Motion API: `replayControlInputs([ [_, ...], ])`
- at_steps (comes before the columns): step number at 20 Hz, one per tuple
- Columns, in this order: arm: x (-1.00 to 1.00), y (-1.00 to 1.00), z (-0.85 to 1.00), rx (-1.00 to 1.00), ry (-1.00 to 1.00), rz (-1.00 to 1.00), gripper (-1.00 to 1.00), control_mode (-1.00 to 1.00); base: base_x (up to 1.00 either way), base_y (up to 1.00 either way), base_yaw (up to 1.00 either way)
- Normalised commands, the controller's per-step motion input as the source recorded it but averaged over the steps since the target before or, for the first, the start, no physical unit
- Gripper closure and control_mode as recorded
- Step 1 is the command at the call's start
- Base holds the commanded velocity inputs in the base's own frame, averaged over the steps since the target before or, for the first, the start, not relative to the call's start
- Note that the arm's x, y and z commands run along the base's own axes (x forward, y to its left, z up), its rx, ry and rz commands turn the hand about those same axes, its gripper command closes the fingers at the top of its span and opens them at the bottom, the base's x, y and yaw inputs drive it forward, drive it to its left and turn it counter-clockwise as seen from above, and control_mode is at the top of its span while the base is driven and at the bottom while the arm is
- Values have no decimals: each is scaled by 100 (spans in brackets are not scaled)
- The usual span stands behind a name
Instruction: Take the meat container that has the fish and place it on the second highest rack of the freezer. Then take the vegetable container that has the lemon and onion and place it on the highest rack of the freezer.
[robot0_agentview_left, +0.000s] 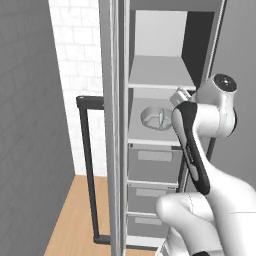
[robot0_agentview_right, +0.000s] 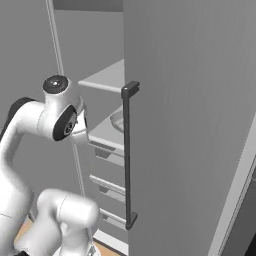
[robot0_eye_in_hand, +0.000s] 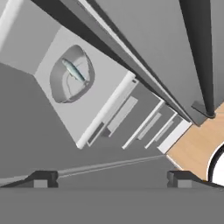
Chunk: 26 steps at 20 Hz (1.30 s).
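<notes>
The meat container (robot0_eye_in_hand: 72, 75), a shallow light-grey tray, rests on the freezer's second highest white shelf (robot0_eye_in_hand: 109, 87) with the slim silvery-green fish (robot0_eye_in_hand: 73, 71) lying inside. From the left base view the meat container (robot0_agentview_left: 151, 117) sits on that shelf just past my wrist. My gripper (robot0_eye_in_hand: 111, 179) is open with nothing between its fingers, held back from the shelf's front edge and apart from the tray. The highest rack (robot0_agentview_left: 157, 72) above it is bare. The vegetable container with the lemon and onion is out of view.
The door (robot0_agentview_right: 190, 125) at my right is shut, its dark bar handle (robot0_agentview_right: 129, 155) close to my arm. The other door edge (robot0_agentview_left: 114, 125) rises on the left. Grey drawers (robot0_agentview_left: 152, 162) stack under the shelf. Wood floor (robot0_agentview_left: 75, 220) lies below.
</notes>
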Motion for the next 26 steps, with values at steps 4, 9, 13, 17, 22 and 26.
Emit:
replayControlInputs([
  [4, -93, 0, -32, -57, -13, 69, -100, -100, 0, 0, 0],
  [9, -82, -5, -10, -26, -8, 80, -100, -100, 0, 0, 0],
  [13, -70, 28, 0, -58, 18, 77, -100, -100, 0, 0, 0],
  [17, -11, -16, -54, -32, 33, 17, -100, -100, 0, 0, 0],
  [22, -17, -7, -71, -22, 6, -1, -100, -100, 0, 0, 0],
  [26, -10, 0, -11, -3, 3, 0, -100, -100, 0, 0, 0],
])
